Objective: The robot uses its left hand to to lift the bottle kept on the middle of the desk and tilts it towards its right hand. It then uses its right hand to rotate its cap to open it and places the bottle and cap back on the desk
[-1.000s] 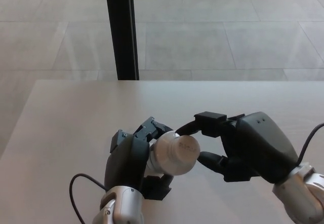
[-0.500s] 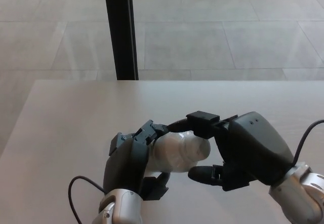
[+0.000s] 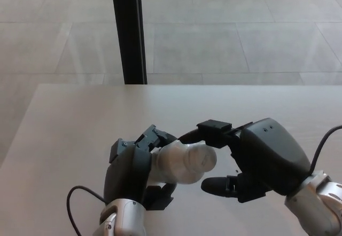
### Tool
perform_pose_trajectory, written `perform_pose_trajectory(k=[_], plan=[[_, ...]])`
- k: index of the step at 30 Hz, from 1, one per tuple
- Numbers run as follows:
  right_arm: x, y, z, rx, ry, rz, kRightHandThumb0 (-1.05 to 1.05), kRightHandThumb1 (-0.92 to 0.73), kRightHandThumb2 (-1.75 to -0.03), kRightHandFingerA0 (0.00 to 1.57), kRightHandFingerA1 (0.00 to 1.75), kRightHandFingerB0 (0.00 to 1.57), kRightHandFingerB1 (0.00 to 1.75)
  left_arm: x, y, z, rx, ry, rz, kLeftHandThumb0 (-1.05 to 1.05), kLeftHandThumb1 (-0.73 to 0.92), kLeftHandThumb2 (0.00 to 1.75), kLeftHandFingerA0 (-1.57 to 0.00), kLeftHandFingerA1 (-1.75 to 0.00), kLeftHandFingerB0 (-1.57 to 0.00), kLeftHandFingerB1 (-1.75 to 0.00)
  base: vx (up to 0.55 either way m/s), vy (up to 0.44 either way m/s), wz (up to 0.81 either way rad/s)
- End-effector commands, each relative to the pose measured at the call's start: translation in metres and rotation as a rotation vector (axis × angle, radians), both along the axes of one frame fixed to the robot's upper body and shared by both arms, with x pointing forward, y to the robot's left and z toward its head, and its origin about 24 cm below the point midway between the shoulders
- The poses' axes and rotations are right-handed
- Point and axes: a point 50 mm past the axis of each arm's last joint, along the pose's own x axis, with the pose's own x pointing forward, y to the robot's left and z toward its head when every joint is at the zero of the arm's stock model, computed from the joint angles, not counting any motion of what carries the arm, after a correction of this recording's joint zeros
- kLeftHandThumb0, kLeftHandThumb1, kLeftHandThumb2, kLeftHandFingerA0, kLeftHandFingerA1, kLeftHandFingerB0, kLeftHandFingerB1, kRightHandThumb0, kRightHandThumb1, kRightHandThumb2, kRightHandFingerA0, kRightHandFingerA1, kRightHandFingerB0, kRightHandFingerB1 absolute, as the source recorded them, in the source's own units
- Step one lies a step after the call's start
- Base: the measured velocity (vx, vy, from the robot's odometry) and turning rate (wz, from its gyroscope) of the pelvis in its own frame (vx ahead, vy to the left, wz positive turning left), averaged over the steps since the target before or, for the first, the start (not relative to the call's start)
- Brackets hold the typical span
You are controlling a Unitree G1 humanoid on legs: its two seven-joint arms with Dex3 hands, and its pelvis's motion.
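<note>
White bottle tilts in your left hand's grip above the surface; your right hand brackets its cap.

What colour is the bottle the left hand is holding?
White, body and cap end alike: the bottle shows best in the head view, held in the left hand.

left hand fingers curled, right hand bracketing the cap

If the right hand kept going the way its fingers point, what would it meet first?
The cap end of the bottle held tilted in the left hand. The right hand already brackets it with its fingers; whether they touch yet is unclear.
</note>
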Motion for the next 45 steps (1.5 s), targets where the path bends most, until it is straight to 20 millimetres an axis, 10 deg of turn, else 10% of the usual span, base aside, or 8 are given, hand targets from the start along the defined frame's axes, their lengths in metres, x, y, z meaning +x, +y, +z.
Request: perform_pose_trajectory(k=[1, 13, 14, 16, 34, 45], plan=[[0.0023, -0.0097, -0.0046, -0.03, -0.007, -0.06, -0.58, -0.52, -0.63, 0.99, 1.75, 0.54, 0.55, -0.0054, 0.0059, -0.017, 0.01, 0.105, 0.025, 0.2, 0.71, 1.19, -0.8, -1.72, -0.74, -1.42, 0.0, 0.0, 0.0], [0.0023, -0.0111, -0.0044, -0.006, -0.025, -0.049, -0.42, -0.56, -0.57, 1.0, 1.66, 0.61, 0.58, -0.0048, 0.0033, -0.0142, 0.009, 0.101, 0.019, 0.16, 0.74, 1.11, -0.9, -1.7, -0.77, -1.4, 0.0, 0.0, 0.0], [0.0025, -0.0106, -0.0046, -0.005, -0.022, -0.048, -0.37, -0.42, -0.89, 1.28, 1.35, 0.57, 0.7, -0.0048, 0.0035, -0.014, 0.008, 0.102, 0.018, 0.16, 0.73, 1.12, -0.86, -1.7, -0.77, -1.41, 0.0, 0.0, 0.0], [0.0026, -0.0098, -0.0049, 0.001, -0.031, -0.046, -0.4, -0.56, -0.57, 1.01, 1.63, 0.63, 0.6, -0.0038, 0.0041, -0.0144, 0.004, 0.101, 0.016, 0.16, 0.7, 1.19, -0.92, -1.73, -0.78, -1.44, 0.0, 0.0, 0.0], [0.0007, -0.0049, -0.0061, 0.002, -0.019, -0.022, -0.49, -0.58, -0.57, 1.01, 1.68, 0.65, 0.65, -0.0039, 0.0035, -0.0139, -0.004, 0.11, 0.034, 0.12, 0.82, 0.98, -0.93, -1.67, -0.78, -1.36, 0.0, 0.0, 0.0], [0.0006, -0.0091, -0.0075, -0.024, -0.012, -0.033, -0.28, -0.59, -0.64, 0.99, 1.71, 0.81, 0.69, -0.0059, 0.0043, -0.0174, 0.029, 0.101, 0.019, 0.14, 0.69, 1.17, -0.89, -1.72, -0.78, -1.45, 0.0, 0.0, 0.0]])
